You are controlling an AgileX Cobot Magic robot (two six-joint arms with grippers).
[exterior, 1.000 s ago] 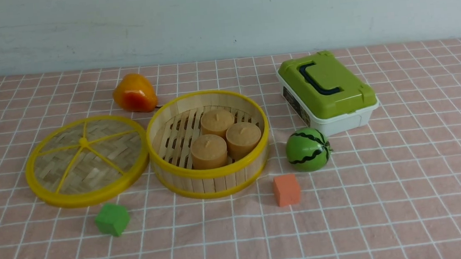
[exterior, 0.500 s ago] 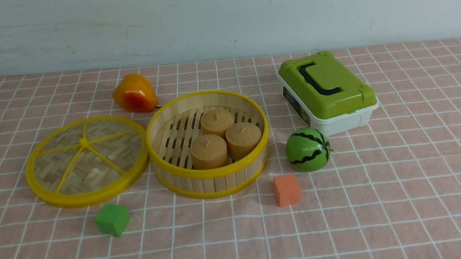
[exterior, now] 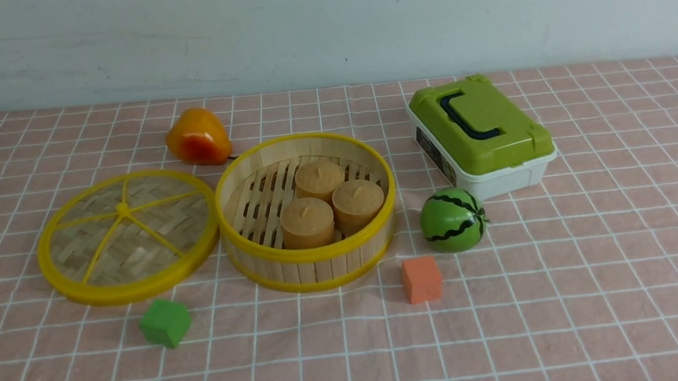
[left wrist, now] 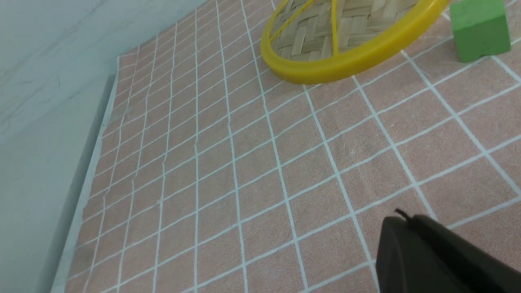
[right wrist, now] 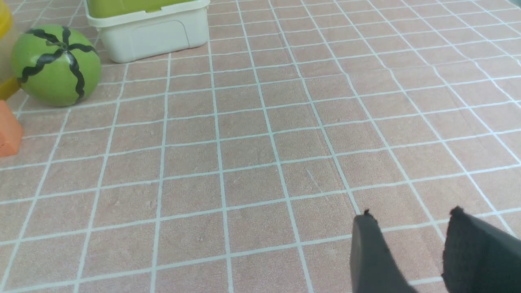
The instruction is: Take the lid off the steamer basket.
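Nothing moved: 1 lid beside 1 steamer basket (w/ 3 cakes).

Bright, even light covers the checked tablecloth; the toy watermelon throws only a faint, soft-edged shadow. Front view is sharp; wrist views slightly softer.

change in front view: none seen.
lid: no shift; lies off the basket, beside it.
wrist views: no earlier picture to compare.
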